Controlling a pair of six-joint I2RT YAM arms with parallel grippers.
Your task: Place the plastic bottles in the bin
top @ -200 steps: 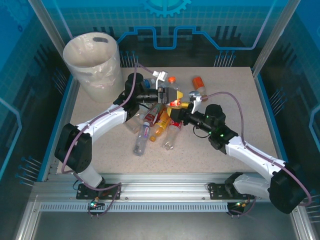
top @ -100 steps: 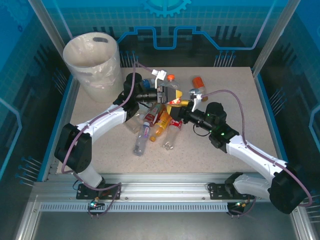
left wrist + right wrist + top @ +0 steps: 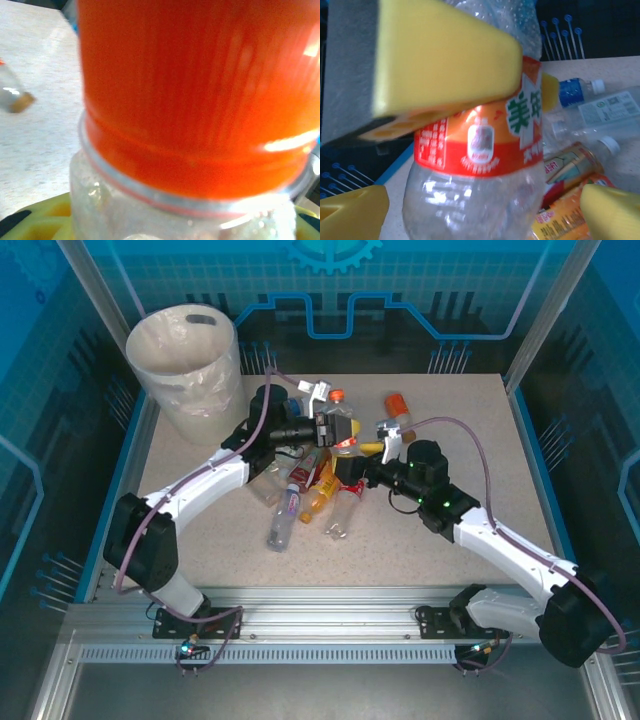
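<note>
From above, the bin (image 3: pixel 205 405) stands at the far left corner of the table (image 3: pixel 480 410), close beside the heap of bottles (image 3: pixel 300 495) lying mid-table. The left gripper (image 3: pixel 335 430) reaches over the far side of that heap, clamped on an orange-capped bottle (image 3: pixel 338 397). The right gripper (image 3: pixel 354 462) comes in from the other side, just beside it, over the same heap. One more orange bottle (image 3: pixel 397 403) lies a little apart, toward the far right.

In the left wrist camera, the orange cap (image 3: pixel 200 95) is very close and blurred. Clear plastic sits under it, and a yellow pad (image 3: pixel 45 220) shows at the bottom edge (so the grip is on the bottle). A small bottle (image 3: pixel 12 97) lies on the table to the left.

In the right wrist camera, the right gripper (image 3: pixel 485 205) stands wide, its yellow fingers (image 3: pixel 615 210) at either lower corner. A red-label bottle (image 3: pixel 475 150) is between them, touching neither. A big yellow wedge (image 3: pixel 440 60) lies across its upper part. Whether this is the orange-capped one I cannot tell. Behind it lie a blue-label bottle (image 3: pixel 575 90) and other clear ones.
</note>
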